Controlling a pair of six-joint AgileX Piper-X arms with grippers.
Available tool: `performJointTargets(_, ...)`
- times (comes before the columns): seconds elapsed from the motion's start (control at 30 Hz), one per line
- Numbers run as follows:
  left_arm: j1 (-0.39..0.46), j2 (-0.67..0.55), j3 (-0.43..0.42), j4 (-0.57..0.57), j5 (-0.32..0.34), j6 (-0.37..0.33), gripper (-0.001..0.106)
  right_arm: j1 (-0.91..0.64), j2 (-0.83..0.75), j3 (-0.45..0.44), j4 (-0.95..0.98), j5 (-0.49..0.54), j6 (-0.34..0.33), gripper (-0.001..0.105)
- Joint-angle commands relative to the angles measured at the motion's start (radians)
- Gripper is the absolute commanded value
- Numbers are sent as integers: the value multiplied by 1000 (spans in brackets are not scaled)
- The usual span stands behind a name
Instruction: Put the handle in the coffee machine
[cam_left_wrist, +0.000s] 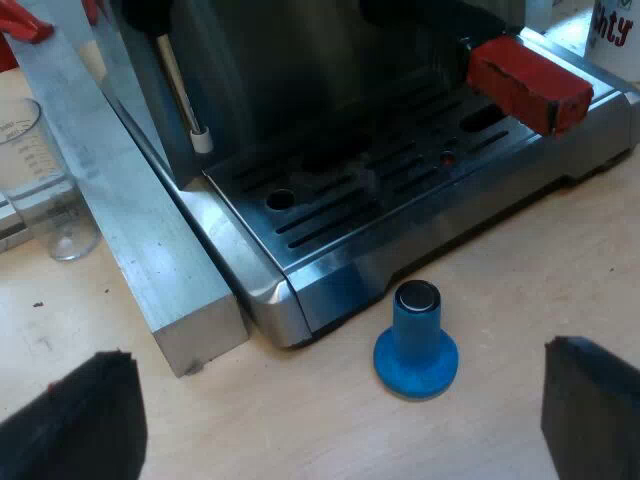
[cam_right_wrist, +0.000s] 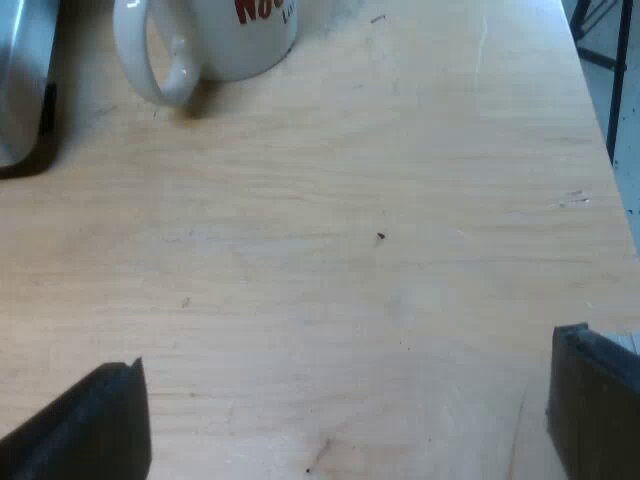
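My left gripper (cam_left_wrist: 335, 430) hangs wide open over the table (cam_left_wrist: 300, 420) near a blue tamper (cam_left_wrist: 416, 340) standing just before the coffee machine (cam_left_wrist: 330, 60). The handle (cam_left_wrist: 528, 82) juts, red-ended, over the machine's drip tray (cam_left_wrist: 400, 185). My right gripper (cam_right_wrist: 345, 420), open and empty, hovers near a mug (cam_right_wrist: 215, 40).

Wide-spread right claw (cam_right_wrist: 348, 352) hovers over table (cam_right_wrist: 400, 150) near mug (cam_right_wrist: 230, 40).
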Motion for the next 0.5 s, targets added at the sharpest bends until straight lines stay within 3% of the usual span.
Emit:
performJointTargets(0.03, -3, -139, -4, -12, -7, -5, 82, -7, -46, -5, 1, -1, 3, 81)
performJointTargets(0.3, -3, -139, 3, -28, 8, -5, 82, -7, -46, -3, -175, 9, 3, 81)
performJointTargets(0.5, -3, -139, 3, -27, 8, -5, 82, -7, -46, 57, -208, 13, 3, 81)
